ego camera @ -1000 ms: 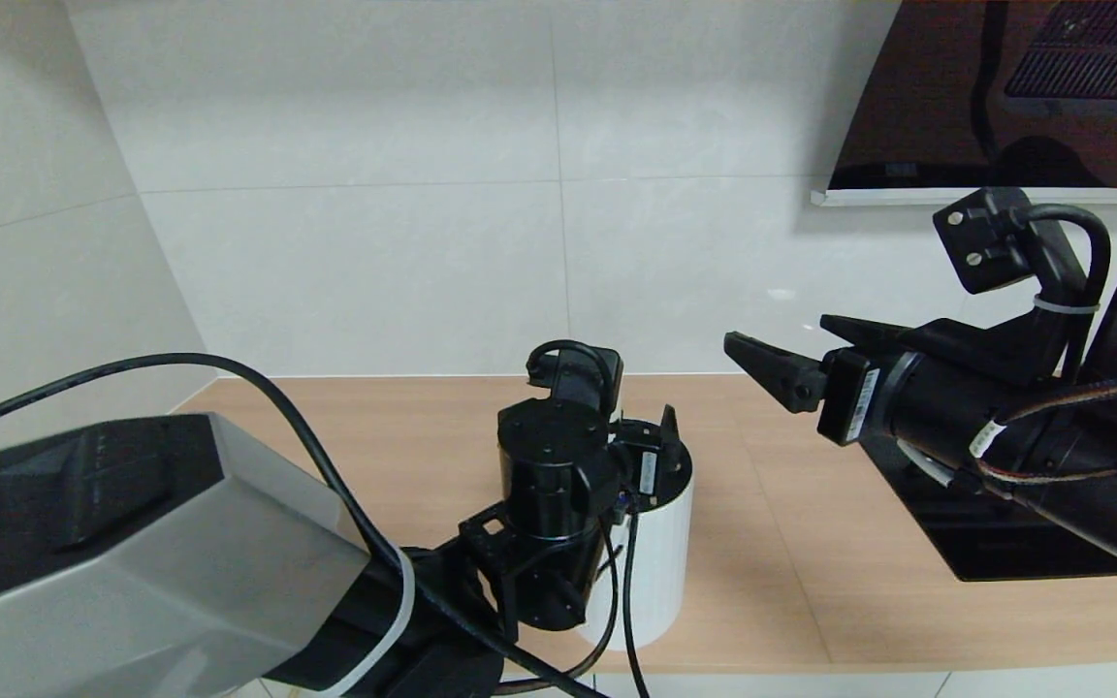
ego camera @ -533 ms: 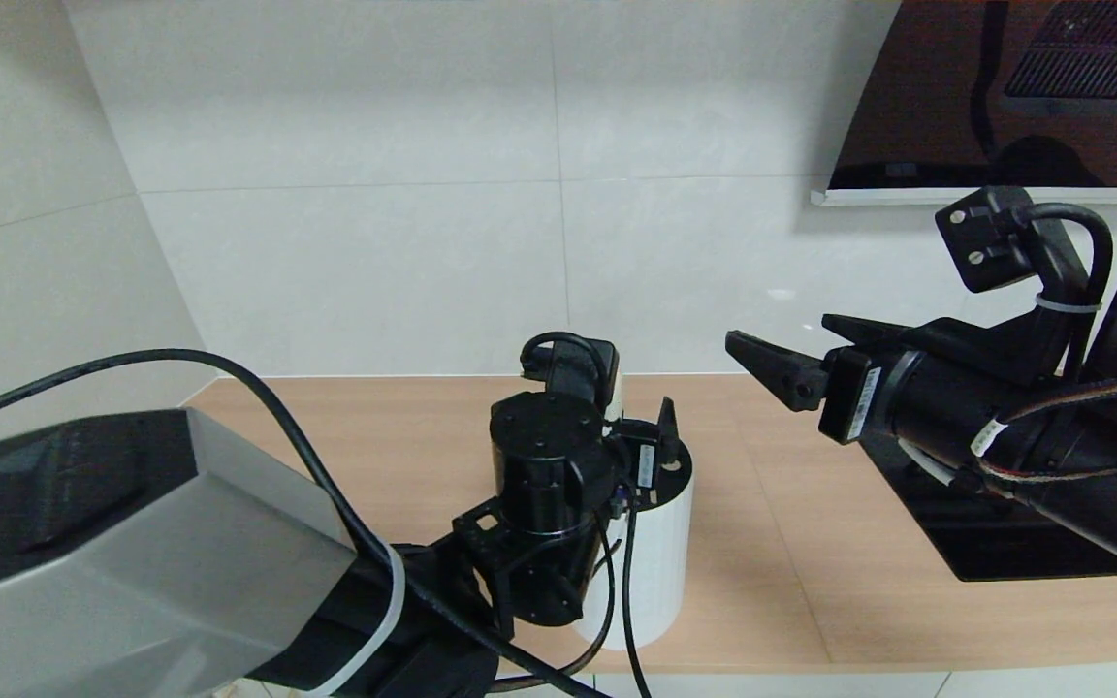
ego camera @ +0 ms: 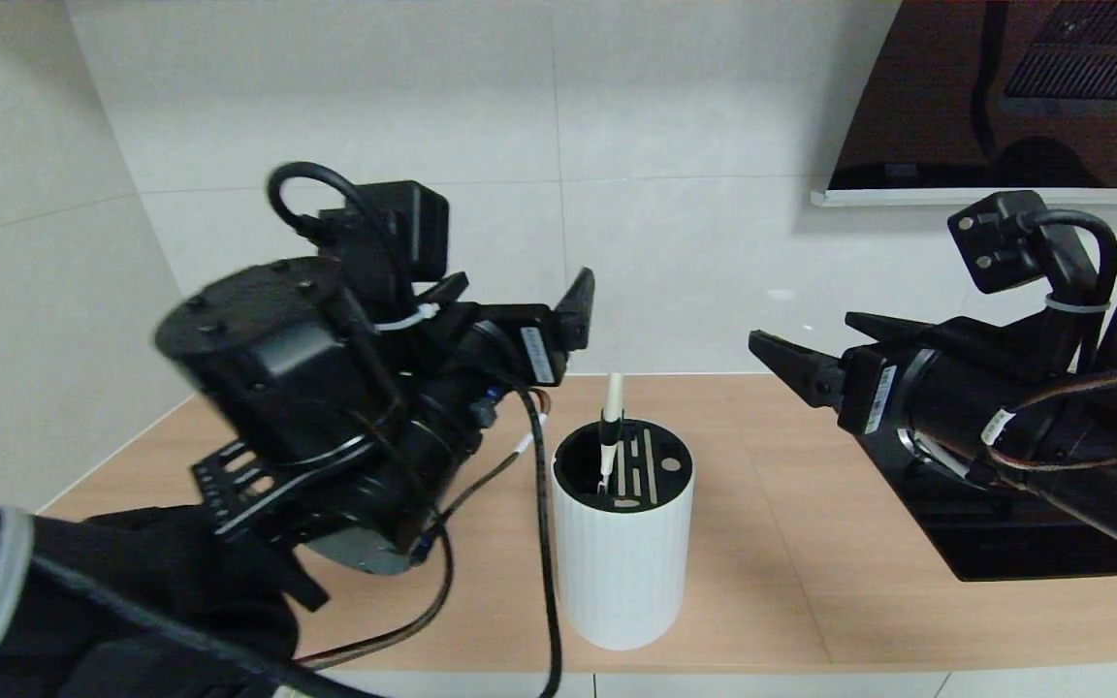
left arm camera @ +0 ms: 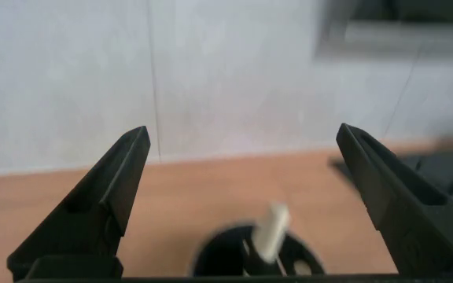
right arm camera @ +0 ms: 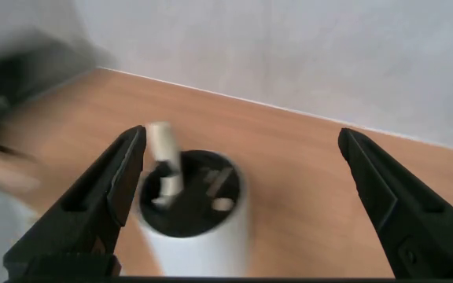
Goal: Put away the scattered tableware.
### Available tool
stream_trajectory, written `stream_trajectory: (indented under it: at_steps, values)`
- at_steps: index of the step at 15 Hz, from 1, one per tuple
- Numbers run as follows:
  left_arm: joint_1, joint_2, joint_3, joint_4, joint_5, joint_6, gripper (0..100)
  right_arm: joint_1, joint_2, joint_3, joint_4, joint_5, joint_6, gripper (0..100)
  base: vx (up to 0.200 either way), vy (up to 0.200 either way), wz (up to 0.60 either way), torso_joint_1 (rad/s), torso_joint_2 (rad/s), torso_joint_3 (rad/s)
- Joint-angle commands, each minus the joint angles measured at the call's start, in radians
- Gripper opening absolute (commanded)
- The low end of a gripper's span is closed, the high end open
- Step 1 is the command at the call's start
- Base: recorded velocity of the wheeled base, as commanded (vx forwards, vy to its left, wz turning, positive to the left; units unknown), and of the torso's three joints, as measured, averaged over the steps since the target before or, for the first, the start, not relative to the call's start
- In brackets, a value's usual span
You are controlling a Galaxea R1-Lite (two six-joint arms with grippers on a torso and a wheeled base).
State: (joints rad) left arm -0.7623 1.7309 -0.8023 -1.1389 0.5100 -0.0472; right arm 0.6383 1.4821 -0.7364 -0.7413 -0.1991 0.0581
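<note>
Up goes the left gripper (ego camera: 520, 296), off the white holder (ego camera: 622, 562) at lower centre of the counter (ego camera: 781, 543), fingers spread wide and empty. A white-handled utensil (ego camera: 611, 402) stands in the holder's slotted top. At centre right, the right gripper (ego camera: 804, 334) hangs with its fingers open and empty.

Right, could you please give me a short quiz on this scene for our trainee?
1. True or false: the left gripper grips the white-handled utensil.
2. Where does that utensil stand? A: in the white holder; B: flat on the counter; C: on the cooktop.
3. Fill in: the right gripper has its jaws ____.
Key: 1 false, since the left gripper is empty and raised beside the holder; 2 A; 3 open.
</note>
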Motion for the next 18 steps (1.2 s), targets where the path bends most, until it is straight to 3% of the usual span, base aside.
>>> stream_trajectory:
  at_steps: [1, 4, 6, 9, 10, 11, 12, 14, 16, 18]
  values:
    - [0.069, -0.246, 0.103, 0.077, -0.103, 0.012, 100, -0.058, -0.04, 0.037, -0.013, -0.003, -0.003, 100, 0.0, 0.0, 0.0, 0.0, 0.0, 0.0]
    - [0.132, -0.436, 0.155, 0.248, -0.131, 0.01, 100, -0.21, -0.189, 0.18, -0.033, 0.0, 0.0, 100, 0.0, 0.0, 0.0, 0.0, 0.0, 0.0]
    - [0.178, -0.677, 0.27, 0.38, -0.13, 0.013, 100, -0.31, -0.411, 0.407, -0.035, 0.004, 0.0, 100, 0.0, 0.0, 0.0, 0.0, 0.0, 0.0]
    - [0.291, -0.973, 0.385, 0.617, -0.146, 0.015, 100, -0.338, -0.729, 0.506, 0.025, 0.026, -0.004, 100, 0.0, 0.0, 0.0, 0.0, 0.0, 0.0]
    - [0.291, -0.973, 0.385, 0.617, -0.146, 0.015, 100, -0.338, -0.729, 0.506, 0.025, 0.026, -0.004, 100, 0.0, 0.0, 0.0, 0.0, 0.0, 0.0]
    - [0.417, -1.292, 0.44, 0.906, -0.215, 0.01, 100, -0.359, -1.086, 0.476, 0.384, 0.018, -0.009, 100, 0.0, 0.0, 0.0, 0.0, 0.0, 0.0]
    - [0.468, -1.395, 0.437, 0.995, -0.234, 0.01, 100, -0.439, -1.165, 0.465, 0.511, 0.027, -0.007, 100, 0.0, 0.0, 0.0, 0.0, 0.0, 0.0]
    - [0.552, -1.527, 0.44, 1.096, -0.248, 0.012, 100, -0.572, -1.286, 0.48, 0.574, 0.106, -0.007, 100, 0.0, 0.0, 0.0, 0.0, 0.0, 0.0]
    - [0.614, -1.631, 0.443, 1.168, -0.249, 0.01, 100, -0.611, -1.435, 0.492, 0.66, 0.196, -0.058, 100, 0.0, 0.0, 0.0, 0.0, 0.0, 0.0]
    - [0.663, -1.634, 0.491, 1.17, -0.243, -0.01, 100, -0.637, -1.481, 0.508, 0.697, 0.181, -0.075, 100, 0.0, 0.0, 0.0, 0.0, 0.0, 0.0]
